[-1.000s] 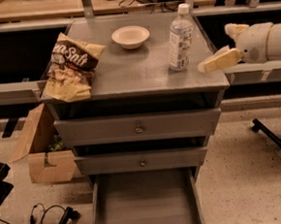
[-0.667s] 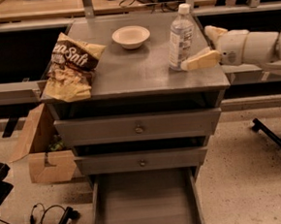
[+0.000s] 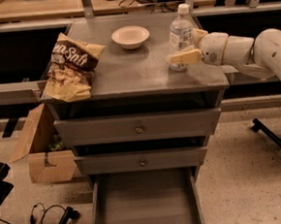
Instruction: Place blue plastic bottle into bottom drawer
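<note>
The blue plastic bottle (image 3: 180, 30), clear with a white cap and pale label, stands upright at the right rear of the grey cabinet top (image 3: 132, 68). My gripper (image 3: 186, 46) reaches in from the right at the bottle's lower half. One cream finger (image 3: 185, 57) crosses in front of the bottle's base and the other shows just behind the bottle. The jaws are open and straddle the bottle, which still rests on the top. The bottom drawer (image 3: 145, 201) is pulled out below the two upper drawers, and its grey floor is bare.
A shallow cream bowl (image 3: 130, 36) sits at the back middle of the top. A chip bag (image 3: 70, 67) lies at the left edge. A cardboard box (image 3: 41, 148) and cables (image 3: 44, 216) are on the floor to the left. A chair base (image 3: 279, 139) is at the right.
My gripper has moved left from beside the cabinet's right edge until its fingers sit on both sides of the bottle. The bottle has not moved.
</note>
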`<state>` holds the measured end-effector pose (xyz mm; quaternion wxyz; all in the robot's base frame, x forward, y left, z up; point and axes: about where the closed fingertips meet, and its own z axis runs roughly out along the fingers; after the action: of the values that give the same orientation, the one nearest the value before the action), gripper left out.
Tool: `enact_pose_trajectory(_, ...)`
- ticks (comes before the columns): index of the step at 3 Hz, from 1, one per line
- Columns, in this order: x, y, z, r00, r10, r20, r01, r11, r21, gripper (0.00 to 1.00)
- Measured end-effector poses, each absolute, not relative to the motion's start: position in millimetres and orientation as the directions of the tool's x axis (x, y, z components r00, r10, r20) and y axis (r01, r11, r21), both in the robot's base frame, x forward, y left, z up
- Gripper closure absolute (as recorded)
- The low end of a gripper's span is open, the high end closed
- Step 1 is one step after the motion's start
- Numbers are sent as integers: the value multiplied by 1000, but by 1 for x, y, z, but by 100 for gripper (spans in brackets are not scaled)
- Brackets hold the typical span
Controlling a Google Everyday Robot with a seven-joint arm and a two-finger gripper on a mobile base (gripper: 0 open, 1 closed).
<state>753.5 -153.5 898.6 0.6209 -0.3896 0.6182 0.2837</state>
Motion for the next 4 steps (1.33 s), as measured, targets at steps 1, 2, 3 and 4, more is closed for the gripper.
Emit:
enact_pose_trajectory(1,762,-142,902,61,-120,-991,-840,530,-116,39)
enact_pose_trajectory(2,763,-141,902,59,-119,-991,-841,529,-113,62)
enact_pose_trajectory(3,763,-140,902,59,-119,-991,-841,529,-113,85)
enact_pose_trajectory(4,763,-140,902,58,-117,-991,-842,528,-112,100)
